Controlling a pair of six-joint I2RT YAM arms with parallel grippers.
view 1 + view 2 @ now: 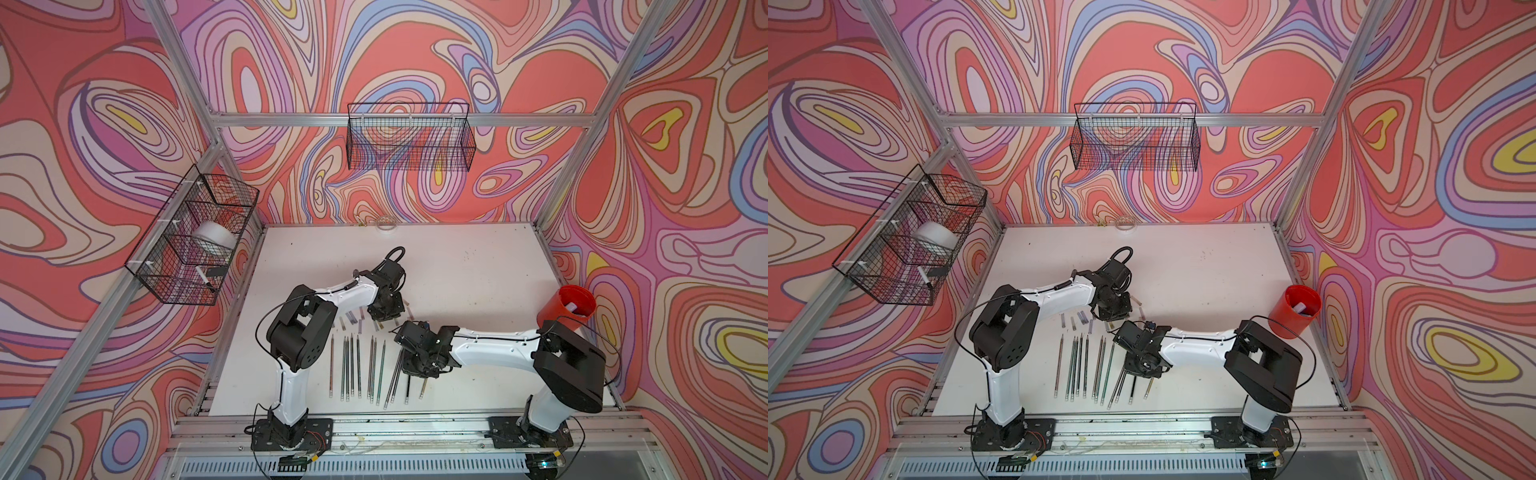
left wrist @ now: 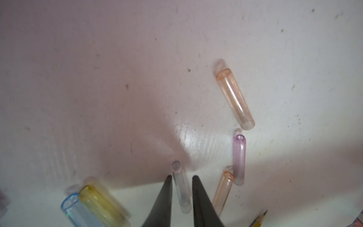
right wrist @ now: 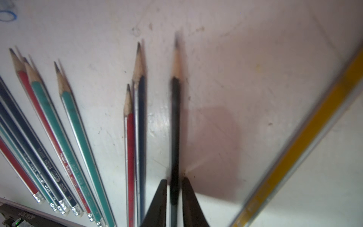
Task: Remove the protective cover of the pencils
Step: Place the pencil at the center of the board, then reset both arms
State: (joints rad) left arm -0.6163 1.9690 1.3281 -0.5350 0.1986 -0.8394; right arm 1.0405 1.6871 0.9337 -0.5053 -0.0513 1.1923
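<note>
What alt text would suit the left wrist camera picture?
Two dark pointed fingers of the left gripper stand slightly apart, either side of a clear greyish plastic tube cap lying on a white table. Orange, pink, yellow and blue translucent caps lie loose nearby.

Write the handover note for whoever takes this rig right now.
Left pincer: open, straddling a clear cover that lies on the table.
Right pincer: jaws slightly apart around the black pencil, whose tip is bare.
Pencils: in a row on the table; loose covers lie beyond their tips.
Done: every tip that shows in the wrist views is bare.
To do: no capped pencil shows; some tips are hidden in both top views, so check those.
</note>
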